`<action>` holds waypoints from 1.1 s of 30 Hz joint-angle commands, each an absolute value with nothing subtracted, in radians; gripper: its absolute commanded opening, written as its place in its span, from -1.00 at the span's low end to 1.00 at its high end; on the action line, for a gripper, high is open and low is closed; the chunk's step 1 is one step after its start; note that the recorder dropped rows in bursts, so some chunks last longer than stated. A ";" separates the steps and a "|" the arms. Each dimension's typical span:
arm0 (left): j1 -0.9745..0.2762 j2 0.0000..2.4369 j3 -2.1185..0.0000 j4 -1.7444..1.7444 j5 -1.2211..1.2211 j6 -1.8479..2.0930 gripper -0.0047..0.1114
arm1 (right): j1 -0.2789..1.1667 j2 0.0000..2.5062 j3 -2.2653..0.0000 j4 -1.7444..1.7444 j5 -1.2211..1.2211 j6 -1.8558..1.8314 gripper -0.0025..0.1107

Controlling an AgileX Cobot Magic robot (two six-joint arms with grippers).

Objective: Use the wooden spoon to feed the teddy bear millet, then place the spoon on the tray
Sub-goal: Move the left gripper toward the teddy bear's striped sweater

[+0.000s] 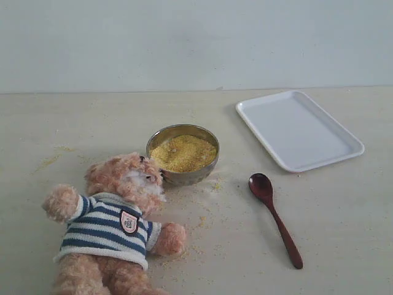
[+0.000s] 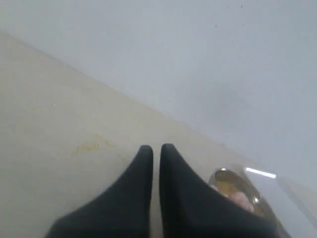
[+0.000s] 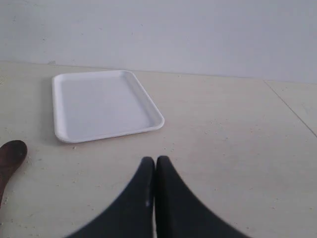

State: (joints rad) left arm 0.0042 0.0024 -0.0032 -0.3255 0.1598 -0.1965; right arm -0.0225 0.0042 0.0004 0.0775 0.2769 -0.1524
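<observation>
The teddy bear (image 1: 113, 227) lies on its back at the front left, head toward the metal bowl (image 1: 182, 155) heaped with millet (image 1: 183, 152). The wooden spoon (image 1: 274, 218) lies flat on the table to the right of the bowl, its bowl end toward the white tray (image 1: 298, 129) at the back right. Neither arm shows in the exterior view. My left gripper (image 2: 156, 148) is shut and empty above the table, with the metal bowl (image 2: 237, 191) off to its right. My right gripper (image 3: 155, 159) is shut and empty, with the tray (image 3: 101, 105) ahead and the spoon's bowl (image 3: 10, 156) at the view's edge.
Loose millet grains are scattered on the beige table (image 1: 344, 233) around the bowl and bear, with a faint yellow patch (image 1: 52, 160) at the left. A pale wall (image 1: 196, 43) closes the back.
</observation>
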 commanded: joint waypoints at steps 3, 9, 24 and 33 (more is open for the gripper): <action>0.000 0.000 0.000 -0.370 -0.316 -0.194 -0.83 | -0.029 0.000 0.000 0.076 0.266 -0.155 -0.96; 0.000 0.206 -0.184 -0.221 -0.362 -0.167 -0.83 | -0.029 0.000 0.000 0.076 0.266 -0.155 -0.96; -0.001 0.818 -0.620 -0.080 0.623 -0.048 -0.83 | -0.029 0.000 0.000 0.076 0.266 -0.155 -0.96; -0.001 1.129 -0.620 -0.890 0.954 0.728 -0.83 | -0.029 0.000 0.000 0.076 0.266 -0.155 -0.96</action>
